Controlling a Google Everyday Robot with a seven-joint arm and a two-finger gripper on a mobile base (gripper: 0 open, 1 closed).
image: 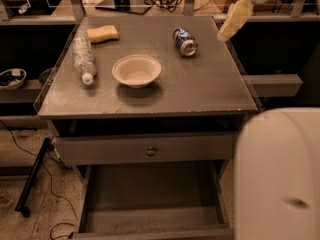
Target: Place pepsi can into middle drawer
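Observation:
The pepsi can [184,40], blue with a silver top, lies on its side on the back right part of the cabinet top, with nothing touching it. My gripper [230,23] hangs at the top right, above the cabinet's right edge and to the right of the can, well apart from it. The middle drawer [150,204] stands pulled out at the bottom of the view, its flat grey floor bare.
A white bowl [136,70] sits mid-table, a clear plastic bottle [83,58] lies at the left and a yellow sponge [103,33] at the back left. A drawer front with a round knob [151,150] sits above the open drawer. My arm's white body [280,174] fills the lower right.

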